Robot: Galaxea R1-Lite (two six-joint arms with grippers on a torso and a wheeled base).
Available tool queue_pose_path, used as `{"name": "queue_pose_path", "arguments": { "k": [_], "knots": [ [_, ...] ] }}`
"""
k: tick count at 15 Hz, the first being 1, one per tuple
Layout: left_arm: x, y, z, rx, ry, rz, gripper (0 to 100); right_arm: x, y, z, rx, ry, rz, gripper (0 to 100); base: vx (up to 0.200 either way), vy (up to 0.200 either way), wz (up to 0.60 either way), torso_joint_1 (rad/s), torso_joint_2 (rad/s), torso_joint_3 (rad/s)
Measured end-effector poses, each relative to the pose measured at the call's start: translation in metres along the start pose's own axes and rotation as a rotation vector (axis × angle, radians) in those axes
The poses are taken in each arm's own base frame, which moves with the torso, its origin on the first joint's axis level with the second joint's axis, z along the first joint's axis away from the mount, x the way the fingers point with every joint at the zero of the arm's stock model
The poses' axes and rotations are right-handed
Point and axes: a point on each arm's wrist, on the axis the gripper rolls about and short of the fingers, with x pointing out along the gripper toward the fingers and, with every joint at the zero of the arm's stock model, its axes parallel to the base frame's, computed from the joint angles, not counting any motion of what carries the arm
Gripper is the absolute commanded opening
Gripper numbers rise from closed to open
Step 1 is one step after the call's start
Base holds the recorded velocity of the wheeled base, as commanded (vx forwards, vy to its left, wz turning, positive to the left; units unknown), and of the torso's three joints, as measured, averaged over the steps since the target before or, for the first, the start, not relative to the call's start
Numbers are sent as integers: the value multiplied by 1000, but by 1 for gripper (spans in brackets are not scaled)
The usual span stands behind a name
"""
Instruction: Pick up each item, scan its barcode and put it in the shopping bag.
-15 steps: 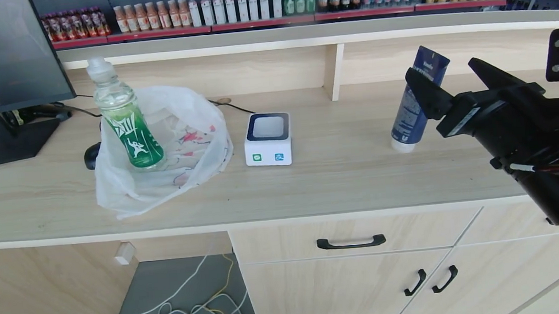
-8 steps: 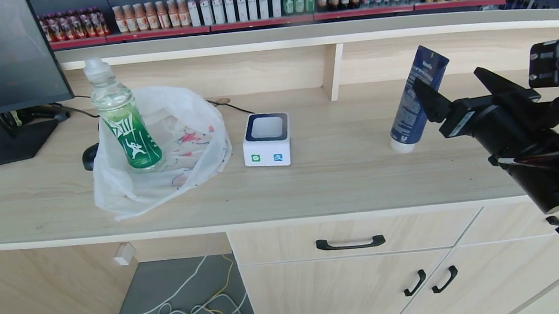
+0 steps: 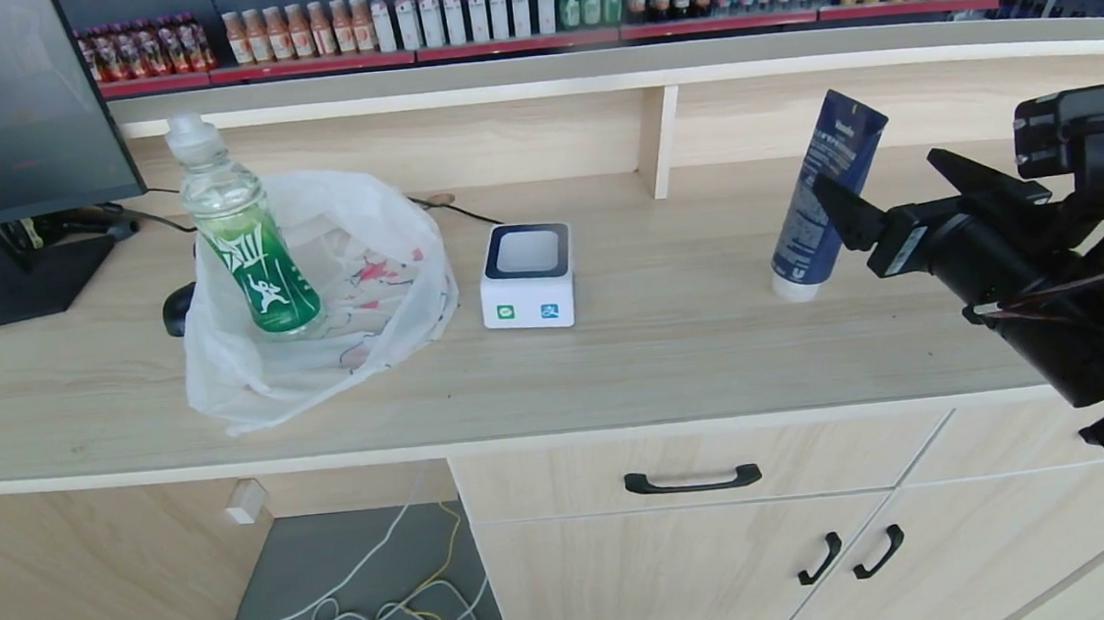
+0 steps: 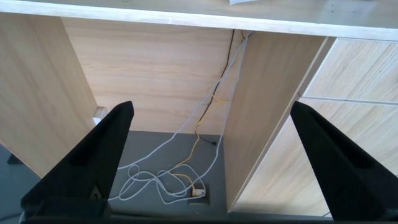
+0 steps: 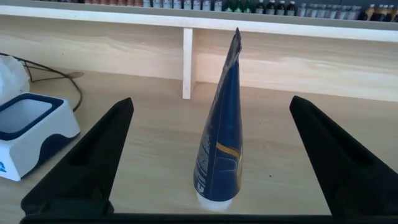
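While the tube (image 3: 824, 192) stands upright, cap down, on the surface (image 3: 674, 359) right of the scanner (image 3: 529, 274) | right gripper (image 3: 881, 176) faces it, fingers wide, tube centred ahead between them | long axis vertical | right arm nearer; left gripper (image 4: 211, 106) low, fingers wide

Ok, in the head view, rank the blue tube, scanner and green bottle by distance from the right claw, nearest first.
1. Blue tube, standing just ahead of the right claw, on the counter's right side.
2. Scanner, near the middle.
3. Green bottle, upright in the shopping bag, far left.
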Motion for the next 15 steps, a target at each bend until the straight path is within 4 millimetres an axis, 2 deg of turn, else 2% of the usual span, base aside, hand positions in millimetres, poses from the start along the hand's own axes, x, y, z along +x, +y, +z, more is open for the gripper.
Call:
{"name": "queue_pose_path", "arguments": {
  "k": [3, 6, 10, 15],
  "knots": [
    [0, 0, 0, 0, 0, -1, 100, 12, 0, 0, 5, 7, 5, 100, 0, 0, 0, 0, 0, 0],
    [0, 0, 0, 0, -1, -1, 100, 34, 2, 2, 29, -30, 2, 100, 0, 0, 0, 0, 0, 0],
    [0, 0, 0, 0, 0, -1, 100, 48, 5, -11, 36, 15, 65, 100, 0, 0, 0, 0, 0, 0],
    [0, 0, 0, 0, 0, -1, 100, 58, -5, -27, 25, 36, 93, 100, 0, 0, 0, 0, 0, 0]
  ]
}}
